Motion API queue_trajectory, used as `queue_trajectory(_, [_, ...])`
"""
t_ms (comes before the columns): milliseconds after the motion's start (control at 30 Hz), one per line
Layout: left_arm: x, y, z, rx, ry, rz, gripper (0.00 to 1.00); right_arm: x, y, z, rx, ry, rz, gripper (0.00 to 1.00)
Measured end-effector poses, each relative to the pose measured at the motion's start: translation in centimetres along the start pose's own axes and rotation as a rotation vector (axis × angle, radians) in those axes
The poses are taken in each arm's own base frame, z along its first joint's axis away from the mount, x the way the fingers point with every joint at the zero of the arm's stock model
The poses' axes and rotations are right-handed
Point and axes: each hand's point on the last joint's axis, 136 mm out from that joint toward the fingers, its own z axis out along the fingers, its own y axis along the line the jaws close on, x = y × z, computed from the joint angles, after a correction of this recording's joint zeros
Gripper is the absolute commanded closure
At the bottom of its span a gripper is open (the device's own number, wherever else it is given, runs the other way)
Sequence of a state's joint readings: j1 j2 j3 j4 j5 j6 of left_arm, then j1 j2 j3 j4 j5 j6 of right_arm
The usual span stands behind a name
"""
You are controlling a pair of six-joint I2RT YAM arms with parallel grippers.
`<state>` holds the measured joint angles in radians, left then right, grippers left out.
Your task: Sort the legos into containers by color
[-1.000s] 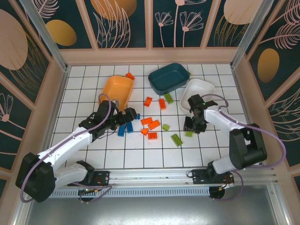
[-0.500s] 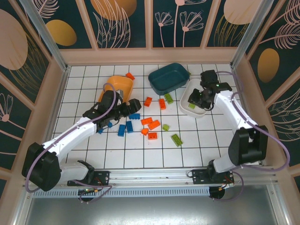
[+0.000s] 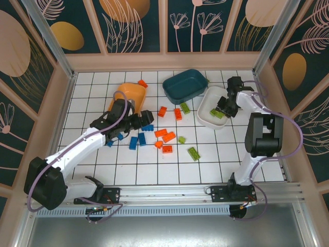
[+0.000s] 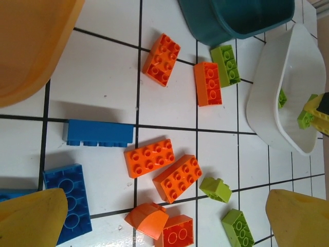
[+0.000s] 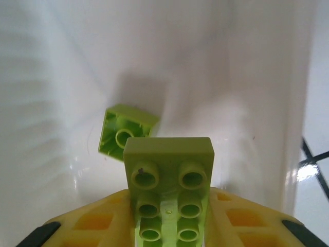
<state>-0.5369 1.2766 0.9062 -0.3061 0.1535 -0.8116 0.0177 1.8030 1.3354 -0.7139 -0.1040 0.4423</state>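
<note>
Right gripper (image 3: 224,109) newly over the white tray (image 3: 207,112), tight on a lime brick (image 5: 168,170); left gripper (image 4: 165,203) wide open

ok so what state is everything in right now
left gripper, open above scattered bricks
right gripper, shut on lime green brick
white tray, upright, loose green brick inside
teal tray, upright, looks empty
orange tray, partly hidden by left arm

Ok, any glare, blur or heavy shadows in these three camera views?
Right wrist: glare washes out the white tray, yet the green brick in the right tool is sharp. Left wrist: orange bricks crisp, the yellow fingers at the bottom corners soft. Top external: even light, faint shadows on the table.
</note>
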Motion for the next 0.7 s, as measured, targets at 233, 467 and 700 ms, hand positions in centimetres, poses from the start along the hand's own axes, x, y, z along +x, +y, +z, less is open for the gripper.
queue_trajectory(233, [-3.9, -3.4, 2.3, 0.007, -0.016, 0.049, 0.02, -2.1, 0.9, -1.4, -0.021, -0.059, 0.003, 0.48])
queue_trajectory(467, [-8.7, -6.8, 10.1, -0.015, 0.005, 0.104, 0.11, -2.3, 1.3, -1.5, -0.034, -0.069, 0.02, 0.47])
queue_trajectory(700, [-10.7, -6.4, 17.9, -0.091, 0.051, 0.117, 0.21, -5.2, 3.6, -3.3, -0.099, -0.162, 0.041, 0.46])
